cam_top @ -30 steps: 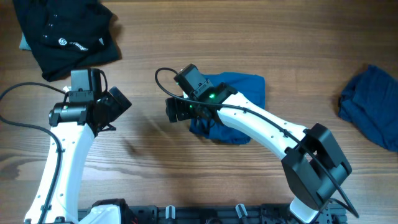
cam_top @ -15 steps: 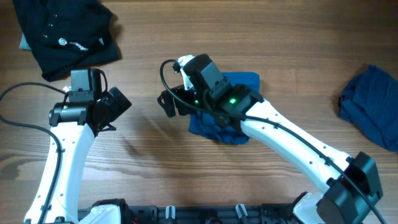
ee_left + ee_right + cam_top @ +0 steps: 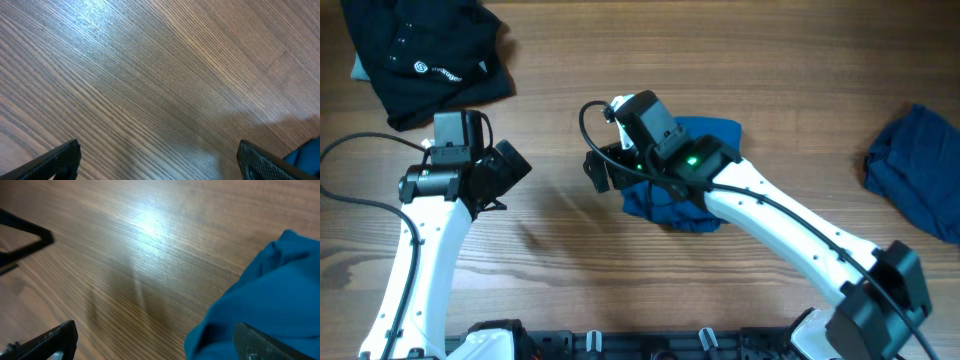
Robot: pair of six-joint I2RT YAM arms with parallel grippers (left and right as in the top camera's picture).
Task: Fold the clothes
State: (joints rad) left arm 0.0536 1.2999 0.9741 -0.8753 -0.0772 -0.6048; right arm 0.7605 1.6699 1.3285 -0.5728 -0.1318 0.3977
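Observation:
A mid-blue garment (image 3: 720,135) of the clothes lies bunched in a compact heap at the table's centre, partly hidden under my right arm. My right gripper (image 3: 599,172) hovers open at its left edge. In the right wrist view the blue garment (image 3: 272,285) fills the right side, and the right finger (image 3: 270,342) stands over its edge, with bare wood between the gripper's (image 3: 155,347) jaws. A darker blue garment (image 3: 917,180) lies crumpled at the far right. My left gripper (image 3: 512,166) is open over bare wood, left of the heap, and the left wrist view shows nothing between the gripper's (image 3: 159,165) jaws.
A black garment (image 3: 425,55) with a small white logo lies heaped at the back left corner. A black cable (image 3: 350,190) loops left of the left arm. The arms' mount rail (image 3: 650,345) runs along the front edge.
My right gripper has lifted and turned at the mid-blue heap's left edge, its jaws opening fully. The left arm has not moved.

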